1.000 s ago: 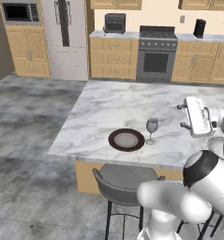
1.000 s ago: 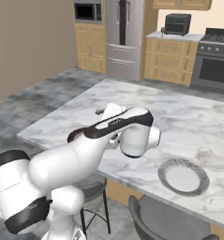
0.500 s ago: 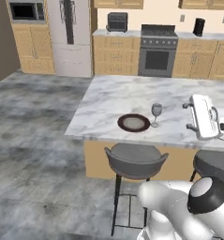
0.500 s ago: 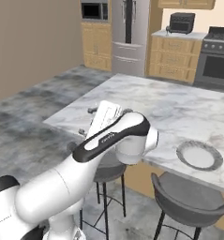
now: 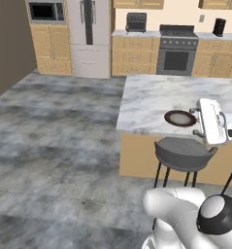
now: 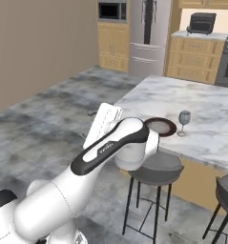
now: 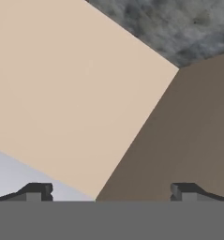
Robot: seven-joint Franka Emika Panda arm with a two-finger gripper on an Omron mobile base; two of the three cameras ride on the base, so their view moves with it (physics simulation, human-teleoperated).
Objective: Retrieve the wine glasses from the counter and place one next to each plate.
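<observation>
Hand view shows the gripper [image 7: 111, 192] released, its two dark fingertips [image 7: 36, 191] standing far apart with nothing between them, aimed at bare wall and a patch of mottled floor. Just past the arm in the right base view, a grey-seated stool [image 6: 156, 169] stands against the island [image 6: 206, 138], and on the marble above it the dark plate [image 6: 159, 127] lies flat with one wine glass [image 6: 184, 118] upright just beside it, apart from the rim. That setting looks done, so I judge the step in hand is going for the second glass; no second glass or light plate can be made out. The next move calls for driving toward the far counter [image 5: 137, 34] and finding it. The placed glass is greyish, translucent, round-bowled on a thin stem.
</observation>
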